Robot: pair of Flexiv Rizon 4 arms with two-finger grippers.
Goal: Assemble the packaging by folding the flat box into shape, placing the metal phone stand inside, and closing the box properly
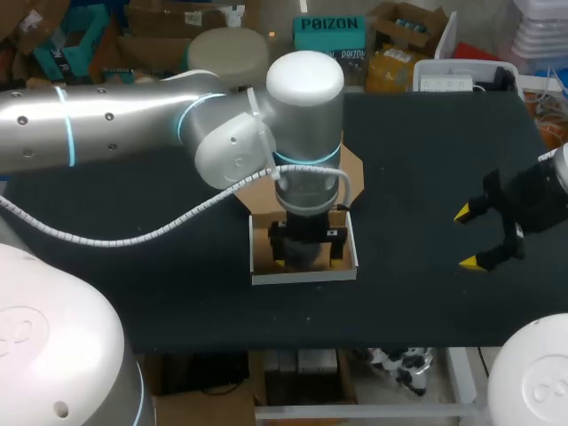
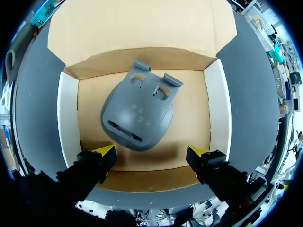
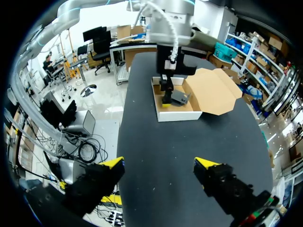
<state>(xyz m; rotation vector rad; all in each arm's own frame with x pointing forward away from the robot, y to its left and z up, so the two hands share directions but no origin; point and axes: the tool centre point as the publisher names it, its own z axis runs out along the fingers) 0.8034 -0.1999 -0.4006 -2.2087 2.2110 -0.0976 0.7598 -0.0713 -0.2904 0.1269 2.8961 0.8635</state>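
Currently the left claw (image 2: 150, 153) is wide open and grips nothing, with its yellow tips over the near end of the open white-walled cardboard box (image 2: 69, 113). The grey metal phone stand (image 2: 137, 118) lies flat on the box floor just ahead of the tips, touching neither. The brown lid flap (image 2: 142, 23) is folded back beyond the stand. The right claw (image 1: 469, 238) is likewise spread and empty over the black surface (image 1: 417, 151), well apart from the box.

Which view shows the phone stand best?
Left wrist view: the phone stand lies whole on the box floor. Head view: my left arm hides most of it. Right wrist view: small, partly behind that arm.
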